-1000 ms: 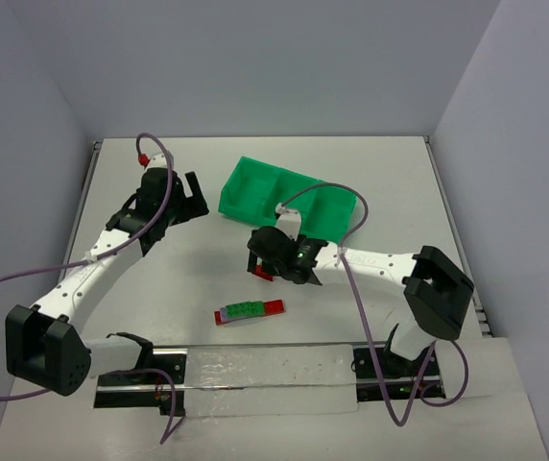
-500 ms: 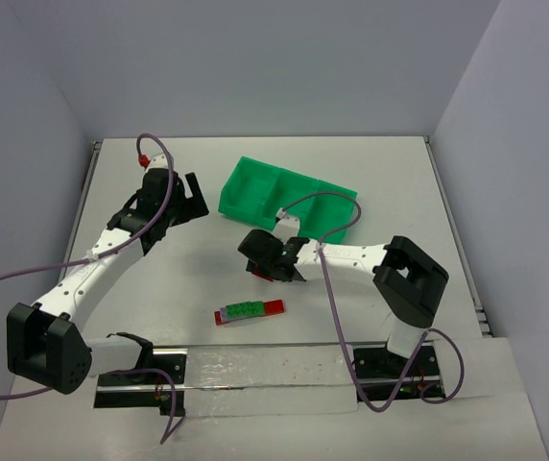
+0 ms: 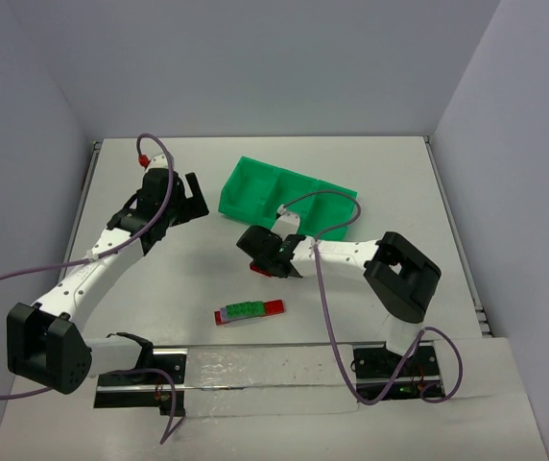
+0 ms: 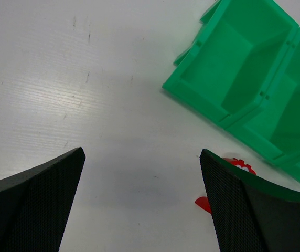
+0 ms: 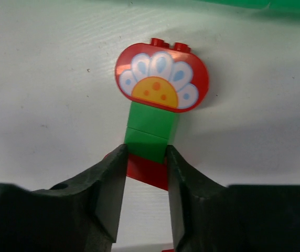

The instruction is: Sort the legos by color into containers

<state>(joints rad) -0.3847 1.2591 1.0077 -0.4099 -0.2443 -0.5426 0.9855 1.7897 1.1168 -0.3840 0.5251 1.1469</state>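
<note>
A short lego stack [image 5: 158,105] lies on the white table: a red rounded piece printed with a white and yellow flower, two green bricks, then a red brick. My right gripper [image 5: 146,157] is shut on the stack's lower green and red bricks; from above, it [image 3: 261,261] sits just in front of the green tray of containers [image 3: 289,197]. A second stack [image 3: 249,311] of red, green and lavender bricks lies alone nearer the arm bases. My left gripper [image 3: 194,197] hangs open left of the tray, over bare table [image 4: 139,157], with nothing between its fingers.
The tray's compartments [image 4: 244,79] that show in the left wrist view hold nothing. A bit of red [image 4: 238,164] peeks out behind the left gripper's right finger. Grey walls enclose the table on three sides. Purple cables loop above both arms.
My right gripper has shifted slightly left and its jaws have shut on the flower-topped stack. The right arm's elbow folded inward. The left arm has not moved.
</note>
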